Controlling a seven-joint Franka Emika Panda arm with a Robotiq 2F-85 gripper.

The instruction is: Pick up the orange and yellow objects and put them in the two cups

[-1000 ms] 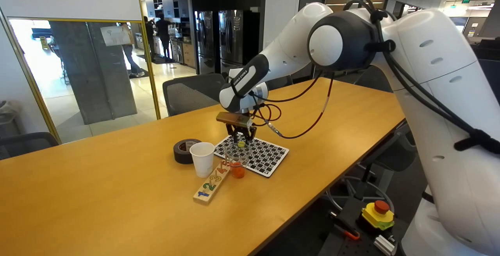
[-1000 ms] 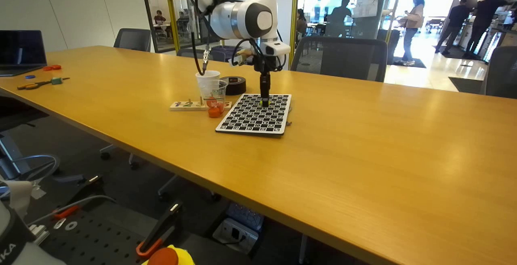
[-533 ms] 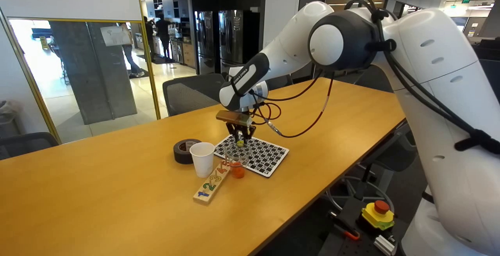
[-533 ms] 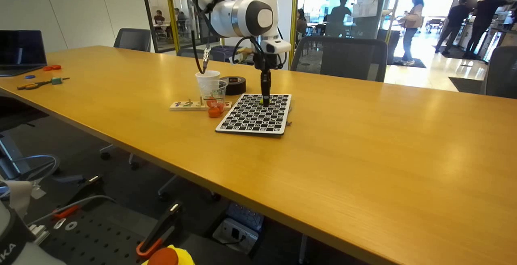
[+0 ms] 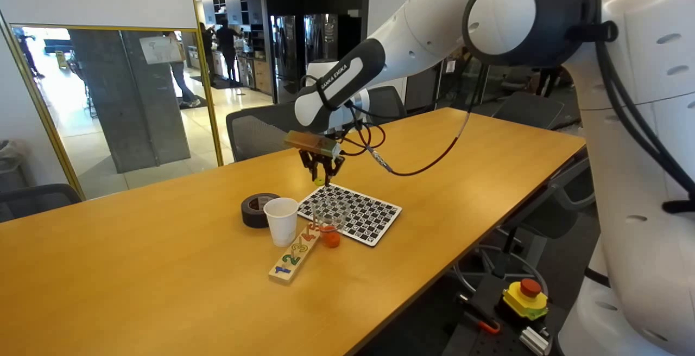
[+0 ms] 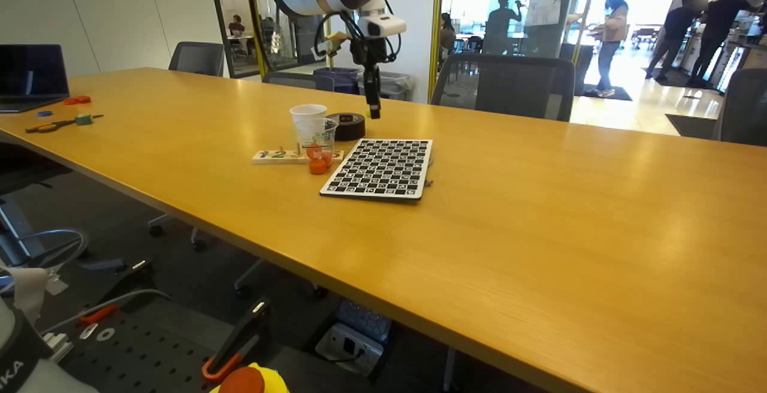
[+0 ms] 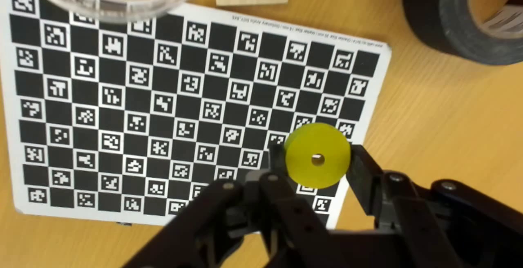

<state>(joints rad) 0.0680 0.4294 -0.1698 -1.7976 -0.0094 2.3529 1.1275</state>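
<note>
My gripper (image 5: 320,180) is shut on the yellow disc-like piece (image 5: 318,182), holding it in the air above the far edge of the checkered board. In the wrist view the yellow piece (image 7: 316,139), with a small hole, sits between the fingertips (image 7: 318,159). In an exterior view the gripper (image 6: 374,114) mostly hides the piece. A white paper cup (image 5: 282,224) stands upright; it also shows in an exterior view (image 6: 308,116). A clear plastic cup (image 6: 327,134) stands beside it. Orange pieces (image 6: 318,166) show at its lower part; whether all lie inside is unclear.
The checkered board (image 5: 372,217) lies flat beside the clear cup. A black tape roll (image 5: 253,213) stands behind the white cup. A wooden number strip with pegs (image 5: 293,258) lies by both cups. A laptop (image 6: 30,78) and pliers (image 6: 51,126) are at the table's far end.
My gripper has closed on the yellow piece and lifted it off the checkered board. It has moved up and toward the tape roll's side of the table. The cups have not moved.
</note>
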